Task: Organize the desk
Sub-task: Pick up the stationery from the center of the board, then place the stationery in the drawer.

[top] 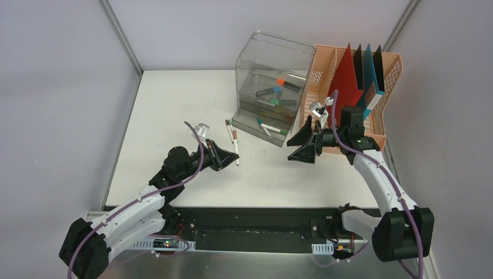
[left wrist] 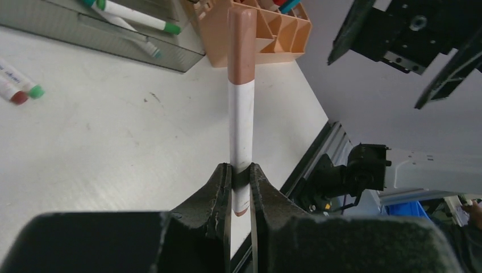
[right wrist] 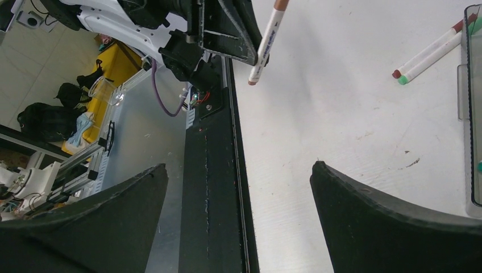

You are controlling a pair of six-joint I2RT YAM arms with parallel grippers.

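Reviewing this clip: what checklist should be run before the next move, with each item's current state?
1. Marker clamped in the left gripper: ok.
2. Brown cap on that marker: ok.
3. Right gripper open and empty: ok.
4. Right gripper out of the way to the clear drawers: cannot tell; it hangs close beside them.
5. Desk free of loose markers: not ok, two lie near the drawers.
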